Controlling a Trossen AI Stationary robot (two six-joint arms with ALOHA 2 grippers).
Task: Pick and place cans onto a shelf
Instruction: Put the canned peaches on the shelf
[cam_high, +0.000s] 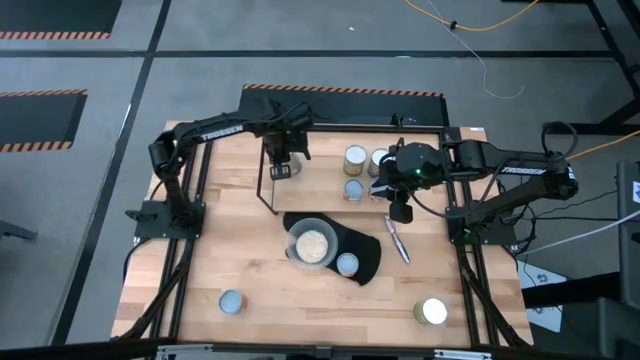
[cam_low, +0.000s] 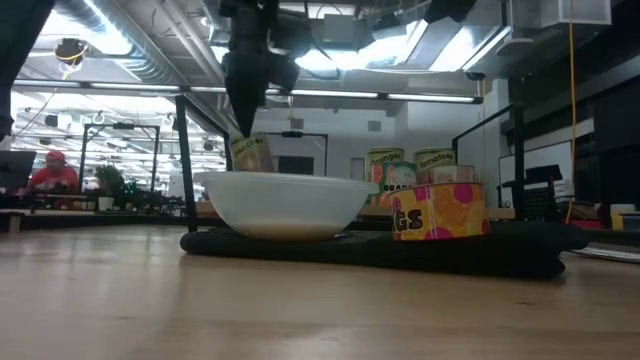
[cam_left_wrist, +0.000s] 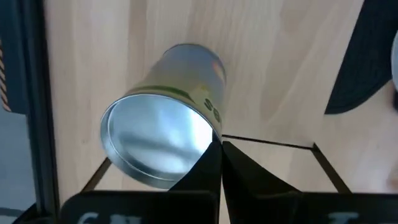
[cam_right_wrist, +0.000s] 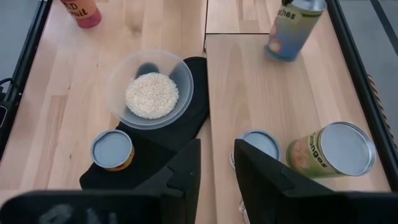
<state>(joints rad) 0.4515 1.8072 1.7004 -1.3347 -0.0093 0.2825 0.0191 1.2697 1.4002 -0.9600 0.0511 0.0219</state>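
Clearly tilted silver-topped can (cam_left_wrist: 163, 118)

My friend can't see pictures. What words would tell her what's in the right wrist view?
The right claw hangs open over a wooden table, looking down on a clear bowl of pale grains that sits on a black mat. A short can stands on the mat too, and three more cans stand past the claw's other side.

Robotics lab or industrial test hall.
Wooden table (cam_high: 260, 290) stands on grey concrete floor (cam_high: 80, 140) with orange-black hazard tape (cam_high: 340, 90); yellow cable (cam_high: 520, 20) crosses it. Beyond the far edge: ceiling strip lights (cam_low: 420, 97), exposed ducts (cam_low: 110, 50), a seated person (cam_low: 55, 172).
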